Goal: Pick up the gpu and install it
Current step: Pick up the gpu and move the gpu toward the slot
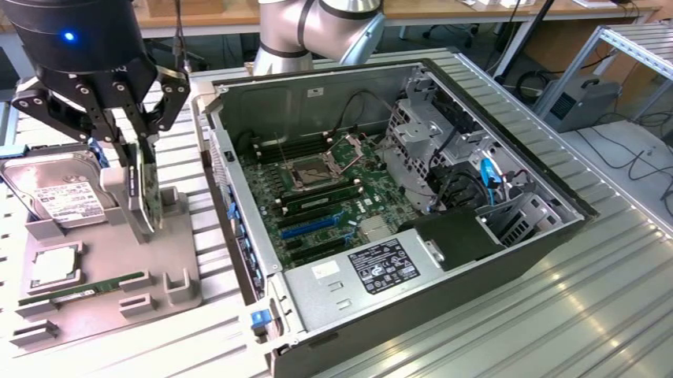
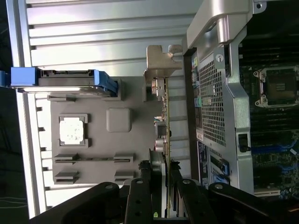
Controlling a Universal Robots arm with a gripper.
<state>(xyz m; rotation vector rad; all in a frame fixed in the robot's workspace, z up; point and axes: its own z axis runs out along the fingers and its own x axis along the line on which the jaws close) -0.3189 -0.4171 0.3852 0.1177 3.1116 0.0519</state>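
Since the gpu (image 1: 142, 193), a thin dark card with a silver end bracket, stands on edge in the grey moulded tray (image 1: 169, 264) beside the open black computer case (image 1: 526, 236), the black claw (image 1: 134, 146) hangs above it, half closed, pinching its upper edge.

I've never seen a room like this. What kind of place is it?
Probably a robotics lab for building computers. A robot gripper is down at a gpu standing in a gray parts tray beside a hard drive, and an open computer case shows its motherboard.
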